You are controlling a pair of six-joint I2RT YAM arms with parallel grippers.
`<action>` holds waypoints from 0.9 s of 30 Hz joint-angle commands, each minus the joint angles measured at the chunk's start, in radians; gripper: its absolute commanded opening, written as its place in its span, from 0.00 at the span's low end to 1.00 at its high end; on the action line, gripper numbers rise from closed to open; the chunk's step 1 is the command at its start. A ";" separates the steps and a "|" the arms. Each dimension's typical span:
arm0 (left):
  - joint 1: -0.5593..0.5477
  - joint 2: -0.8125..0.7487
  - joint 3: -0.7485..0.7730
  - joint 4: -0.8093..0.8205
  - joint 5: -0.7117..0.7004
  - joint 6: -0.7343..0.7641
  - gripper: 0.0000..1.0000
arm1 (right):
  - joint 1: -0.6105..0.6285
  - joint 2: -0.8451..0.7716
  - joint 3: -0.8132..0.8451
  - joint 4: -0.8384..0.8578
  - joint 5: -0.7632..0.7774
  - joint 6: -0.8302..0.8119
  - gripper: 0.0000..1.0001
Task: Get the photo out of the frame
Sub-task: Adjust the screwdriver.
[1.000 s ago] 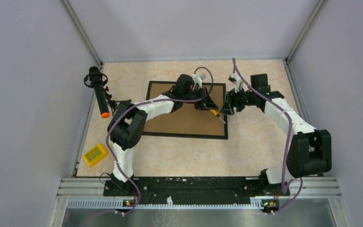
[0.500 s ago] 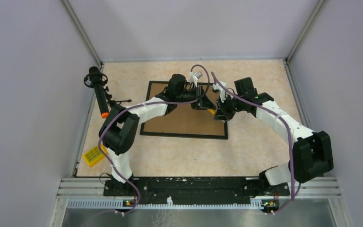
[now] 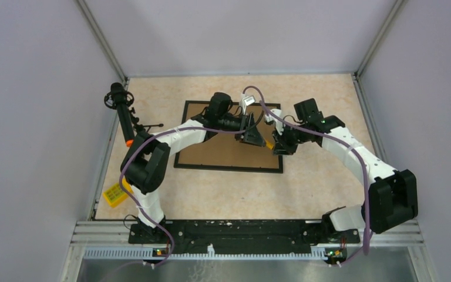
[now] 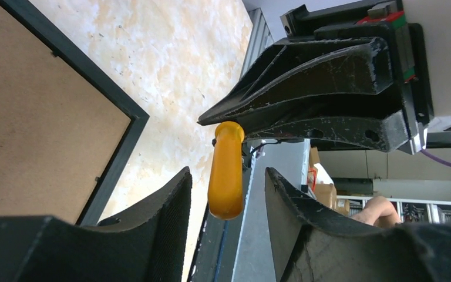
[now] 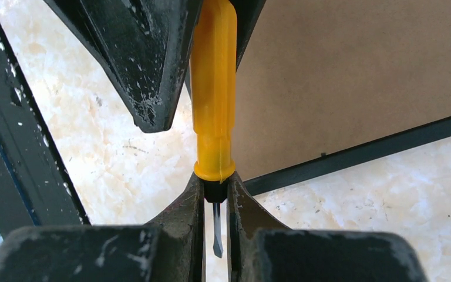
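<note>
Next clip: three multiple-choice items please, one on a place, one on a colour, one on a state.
1. Where is the frame? A flat on the table, brown back up; B leaning on a wall; C held aloft.
2. The screwdriver handle is: A red; B yellow; C blue.
3. The right hand is: A wide open; B shut on the screwdriver; C unseen.
Answers: 1 A, the top view shows it lying back-up; 2 B, both wrist views show yellow; 3 B, it pinches the black collar.
</note>
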 commanded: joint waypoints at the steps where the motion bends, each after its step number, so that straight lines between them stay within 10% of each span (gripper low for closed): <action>1: 0.005 -0.037 -0.009 0.020 0.060 0.015 0.53 | 0.024 -0.049 0.040 -0.048 -0.001 -0.089 0.00; 27: -0.044 0.029 -0.062 0.169 0.093 -0.122 0.41 | 0.091 -0.021 0.072 -0.049 0.041 -0.098 0.00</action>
